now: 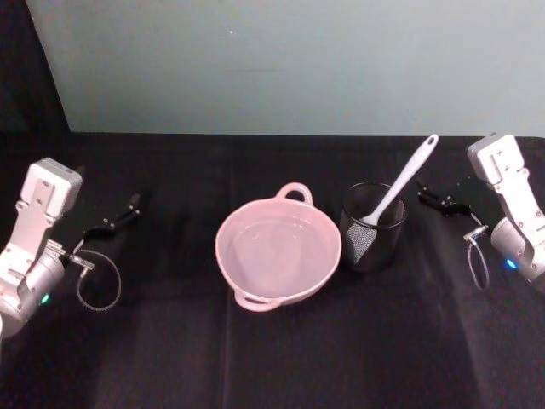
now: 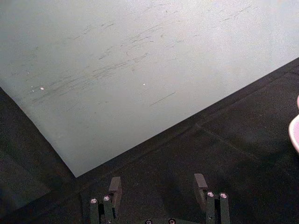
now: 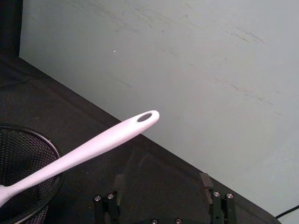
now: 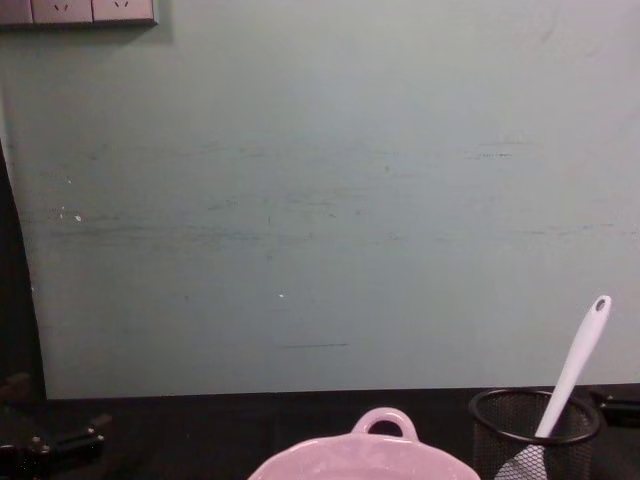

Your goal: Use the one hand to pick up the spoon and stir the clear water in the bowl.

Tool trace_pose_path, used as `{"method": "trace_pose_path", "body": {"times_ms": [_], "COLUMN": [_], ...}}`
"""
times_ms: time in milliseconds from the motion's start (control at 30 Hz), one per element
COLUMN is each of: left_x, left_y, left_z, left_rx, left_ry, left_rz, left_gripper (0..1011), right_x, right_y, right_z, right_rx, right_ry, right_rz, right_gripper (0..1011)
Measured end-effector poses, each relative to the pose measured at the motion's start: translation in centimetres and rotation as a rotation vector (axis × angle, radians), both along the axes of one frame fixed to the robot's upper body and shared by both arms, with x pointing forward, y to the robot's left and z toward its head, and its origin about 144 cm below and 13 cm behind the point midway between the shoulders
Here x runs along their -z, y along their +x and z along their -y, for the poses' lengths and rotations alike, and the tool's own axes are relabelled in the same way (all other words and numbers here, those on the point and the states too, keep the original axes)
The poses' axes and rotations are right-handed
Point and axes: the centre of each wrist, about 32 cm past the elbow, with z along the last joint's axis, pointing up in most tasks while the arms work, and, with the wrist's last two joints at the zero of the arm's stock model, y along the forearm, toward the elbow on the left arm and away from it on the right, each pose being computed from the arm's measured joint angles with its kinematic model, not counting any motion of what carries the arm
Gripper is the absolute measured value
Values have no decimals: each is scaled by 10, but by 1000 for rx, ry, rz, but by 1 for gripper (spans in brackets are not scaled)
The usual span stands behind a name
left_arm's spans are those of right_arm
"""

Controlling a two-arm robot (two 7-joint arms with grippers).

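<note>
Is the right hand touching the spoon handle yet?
Apart. In the head view the right hand sits beside the mesh cup, with bare black table between it and the spoon.

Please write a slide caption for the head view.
Spoon stands in mesh cup beside pink bowl; both grippers wait apart.

Black table [image 1: 170,358]: pink bowl [image 1: 278,249], mesh cup [image 1: 373,228].

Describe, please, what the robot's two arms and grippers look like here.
Both arms are silver-white with boxy wrist housings and a small glowing light, green on the left and blue on the right. A thin cable loops beneath each. The left gripper and right gripper are slim, black, two-fingered, with silver screws.
</note>
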Motion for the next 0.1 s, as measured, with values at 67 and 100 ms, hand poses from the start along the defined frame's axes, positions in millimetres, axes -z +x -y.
{"method": "trace_pose_path", "body": {"times_ms": [67,100], "left_x": [0,0], "left_y": [0,0], "left_z": [0,0], "left_rx": [0,0], "left_ry": [0,0], "left_rz": [0,0], "left_gripper": [1011,1011], "right_x": [0,0], "right_y": [0,0], "right_z": [0,0], "right_rx": [0,0], "right_ry": [0,0], "right_rz": [0,-1], "right_gripper": [1004,1004]}}
